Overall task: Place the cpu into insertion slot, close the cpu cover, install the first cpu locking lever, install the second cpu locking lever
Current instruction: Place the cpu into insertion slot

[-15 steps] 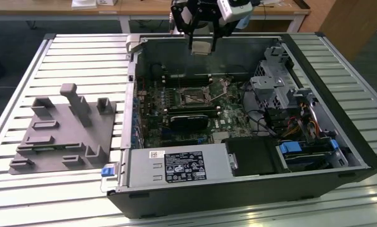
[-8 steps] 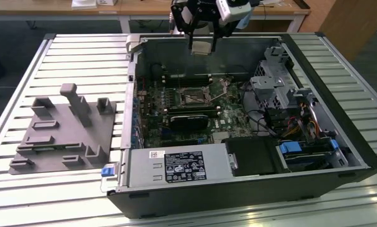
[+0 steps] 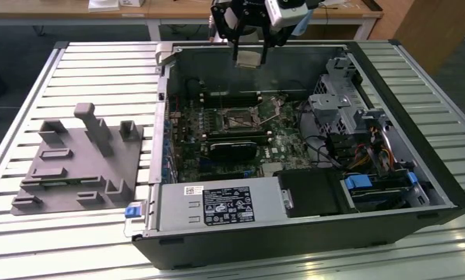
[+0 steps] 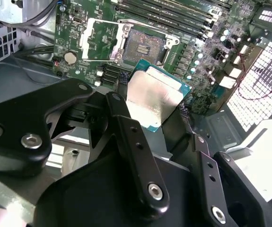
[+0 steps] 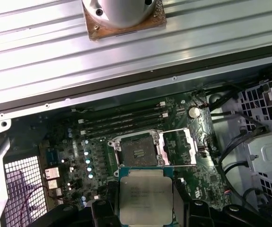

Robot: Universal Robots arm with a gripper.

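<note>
Now, tool (image 4: 153,98) tight on cpu (image 5: 145,196), approx. above insertion slot (image 5: 139,152); cpu cover (image 5: 178,146) open alongside, mem slots (image 5: 121,120) near.

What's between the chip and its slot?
Nothing. In both wrist views the claw holds the chip clear of the open slot, with a bare gap between.

I watch through the exterior view from high and well back, angled steeply down across the slatted table (image 3: 100,64) onto the open computer case (image 3: 294,245); both wrist views sit close, looking past the held cpu (image 4: 157,97) (image 5: 145,201) at the motherboard (image 4: 93,38) (image 5: 79,146); all three views share the insertion slot (image 3: 238,121) (image 4: 143,45) (image 5: 138,153).
</note>
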